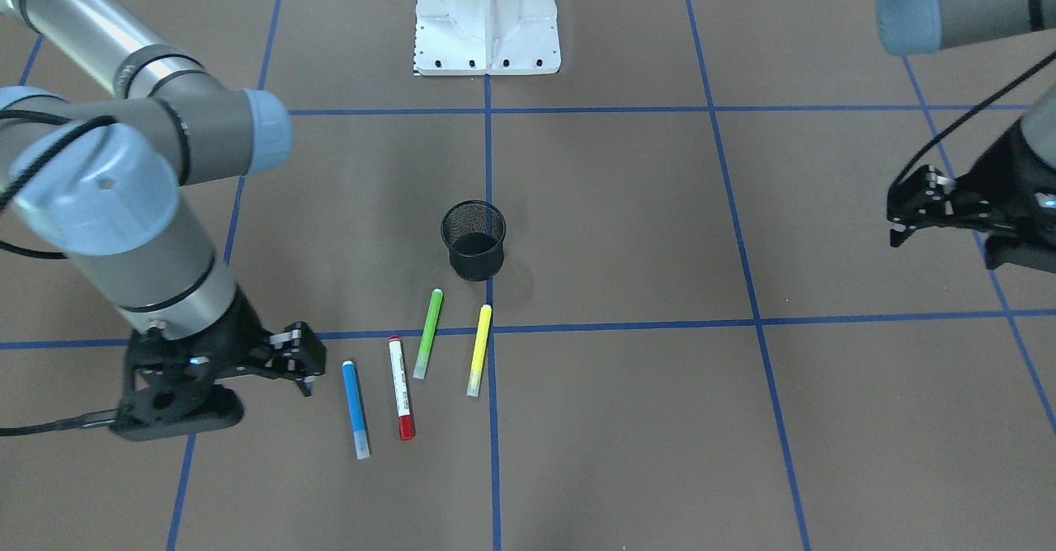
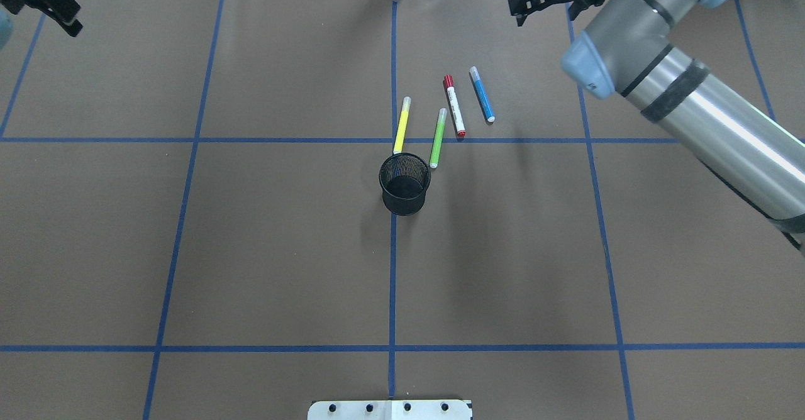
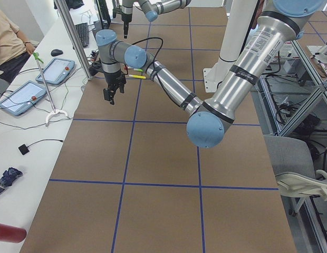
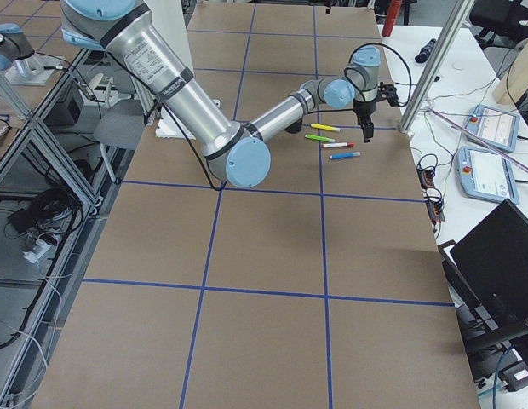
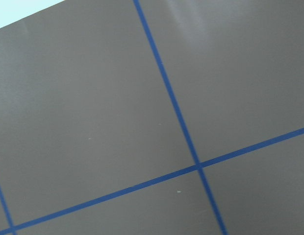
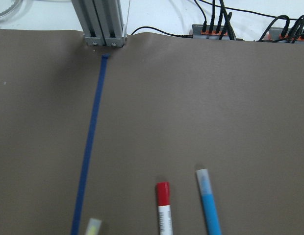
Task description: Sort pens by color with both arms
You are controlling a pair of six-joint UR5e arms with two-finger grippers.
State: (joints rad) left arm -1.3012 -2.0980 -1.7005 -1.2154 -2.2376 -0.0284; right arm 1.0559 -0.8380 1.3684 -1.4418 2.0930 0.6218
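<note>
Four pens lie side by side on the brown table just beyond the black mesh cup (image 2: 405, 183). From left to right in the overhead view they are yellow (image 2: 402, 124), green (image 2: 438, 138), white-bodied with a red cap (image 2: 454, 105), and blue (image 2: 482, 94). My right gripper (image 1: 305, 369) hovers beside the blue pen (image 1: 355, 409), open and holding nothing. The right wrist view shows the red-capped pen (image 6: 163, 205) and the blue pen (image 6: 209, 205) below it. My left gripper (image 1: 899, 225) hangs open and empty far off at the table's side, with only bare table in its wrist view.
The white pedestal (image 1: 487, 23) stands at the robot's edge of the table. Blue tape lines (image 2: 393, 250) grid the brown surface. An aluminium post (image 6: 100, 22) and cables sit at the far edge. A seated person (image 3: 8, 39) and tablets are on a side bench.
</note>
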